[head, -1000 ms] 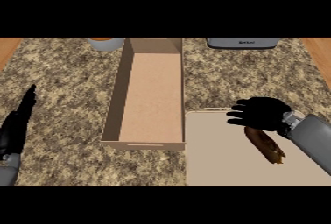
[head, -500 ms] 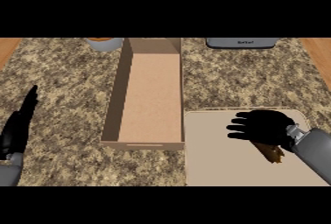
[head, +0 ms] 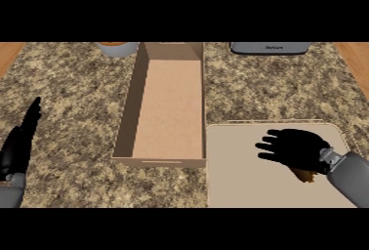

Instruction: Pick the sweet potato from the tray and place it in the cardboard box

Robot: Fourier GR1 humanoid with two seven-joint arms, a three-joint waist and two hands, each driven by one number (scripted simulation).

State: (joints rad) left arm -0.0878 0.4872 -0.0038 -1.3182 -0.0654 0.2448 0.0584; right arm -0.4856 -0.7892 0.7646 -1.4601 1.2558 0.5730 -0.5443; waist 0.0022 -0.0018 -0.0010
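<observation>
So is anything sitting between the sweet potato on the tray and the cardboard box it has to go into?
Nothing visible does. The right hand covers most of the sweet potato on the tray, and the cardboard box lies directly to the tray's left, open-topped. Only the box's own right wall must be cleared.

our right hand (head: 294,149) covers the sweet potato (head: 305,175) on the tray (head: 238,185); box (head: 167,105) beside it, left hand (head: 20,146) resting.

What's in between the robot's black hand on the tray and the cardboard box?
Nothing: in the head view, only bare tray lies between the right robot hand and the cardboard box.
</observation>
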